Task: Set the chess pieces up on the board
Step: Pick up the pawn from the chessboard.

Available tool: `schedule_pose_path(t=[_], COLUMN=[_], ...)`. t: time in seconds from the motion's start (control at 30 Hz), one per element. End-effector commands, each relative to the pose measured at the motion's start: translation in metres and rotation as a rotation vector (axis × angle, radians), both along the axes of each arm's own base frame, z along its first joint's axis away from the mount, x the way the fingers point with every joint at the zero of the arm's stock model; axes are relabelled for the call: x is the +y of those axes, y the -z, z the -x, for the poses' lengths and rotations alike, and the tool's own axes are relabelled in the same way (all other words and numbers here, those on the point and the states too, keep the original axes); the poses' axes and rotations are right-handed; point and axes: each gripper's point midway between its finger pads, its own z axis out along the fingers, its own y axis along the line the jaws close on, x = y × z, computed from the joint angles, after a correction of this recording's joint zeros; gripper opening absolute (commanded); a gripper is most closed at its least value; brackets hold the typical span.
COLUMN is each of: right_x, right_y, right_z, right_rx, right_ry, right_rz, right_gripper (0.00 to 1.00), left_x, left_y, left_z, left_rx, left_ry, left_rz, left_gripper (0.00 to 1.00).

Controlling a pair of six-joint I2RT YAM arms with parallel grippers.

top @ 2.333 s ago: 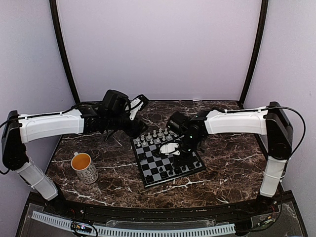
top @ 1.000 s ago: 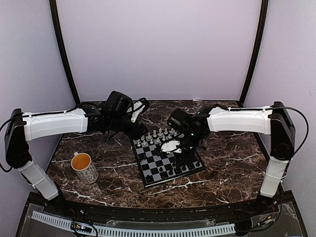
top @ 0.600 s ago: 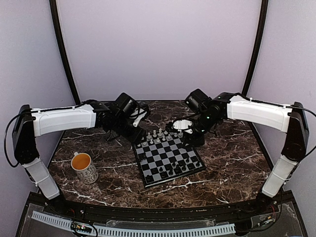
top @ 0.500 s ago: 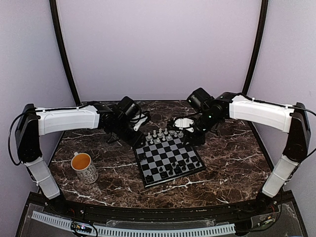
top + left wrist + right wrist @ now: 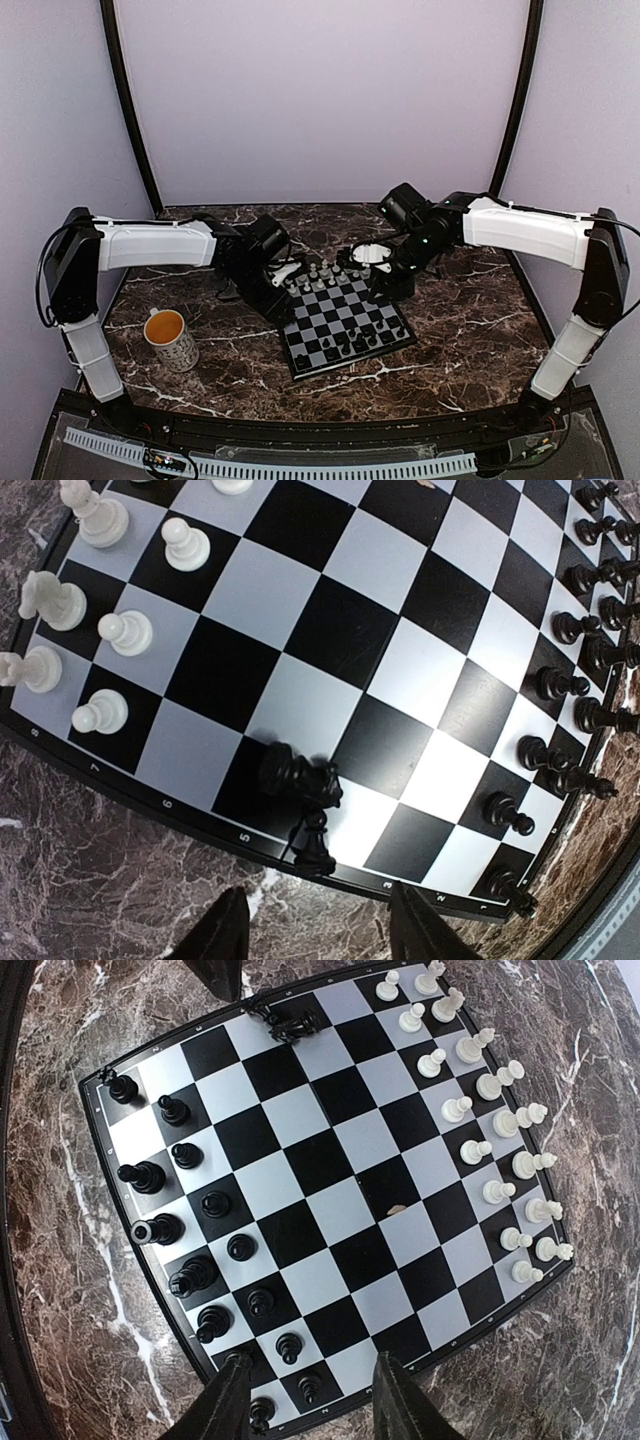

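Top external: left pincer [image 5: 284,284] sits at the board's [image 5: 340,316] left edge, right pincer [image 5: 386,287] at its right edge. Left wrist: fingers apart, empty; two black chess pieces [image 5: 298,773] lie just ahead. Right wrist: fingers apart, empty, board beneath.

We see a dark marble table [image 5: 462,332] bearing a chessboard [image 5: 345,316] at centre and a mug [image 5: 172,341] near its left edge.
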Motion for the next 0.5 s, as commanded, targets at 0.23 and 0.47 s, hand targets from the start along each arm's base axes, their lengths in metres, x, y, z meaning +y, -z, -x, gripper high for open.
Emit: schedule_pose_path(t=[0.23,0.47], right_x=[0.005,0.005], right_y=[-0.002,0.001], right_z=[0.001,0.0], right_rx=[-0.001,0.005], right_ry=[0.0,0.0], right_rz=[-0.03,-0.02], right_gripper=[0.42,0.42], left_x=[0.003,-0.002], left_y=[0.019,0.027], left_z=[-0.003,-0.005], left_rx=[0.029,0.045], left_ry=[0.041,0.046], left_rz=[-0.074,-0.069], left_gripper=[0.42,0.32])
